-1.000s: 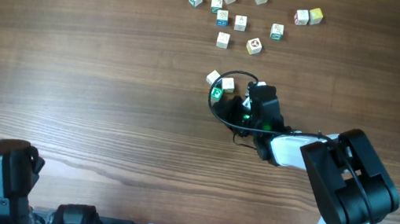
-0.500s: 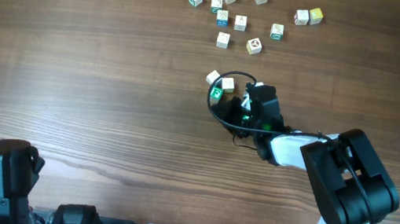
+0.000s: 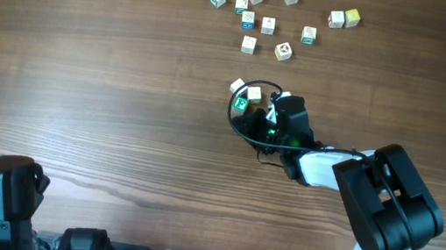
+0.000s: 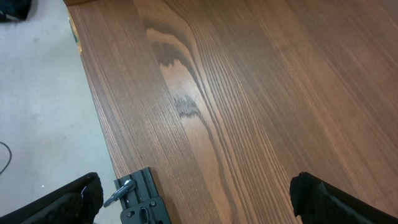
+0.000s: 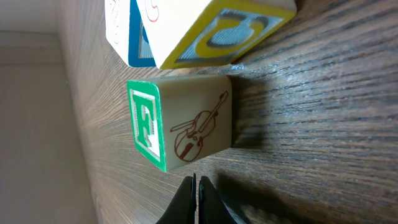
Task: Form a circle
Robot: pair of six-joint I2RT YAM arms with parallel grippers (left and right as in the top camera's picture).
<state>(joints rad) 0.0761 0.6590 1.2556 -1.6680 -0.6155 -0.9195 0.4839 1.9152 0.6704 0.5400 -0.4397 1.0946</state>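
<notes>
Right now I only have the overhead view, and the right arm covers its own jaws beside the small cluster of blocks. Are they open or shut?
Observer: Shut. In the right wrist view the right gripper has its jaws pressed together, holding nothing.
Operator: What is straight ahead of them?
Observer: The green F block, with a violin drawn on its side face. Whether the jaws touch it I cannot tell.
Operator: And the left arm?
Observer: The left gripper has its jaws wide open over bare table, with no blocks in its view.
</notes>
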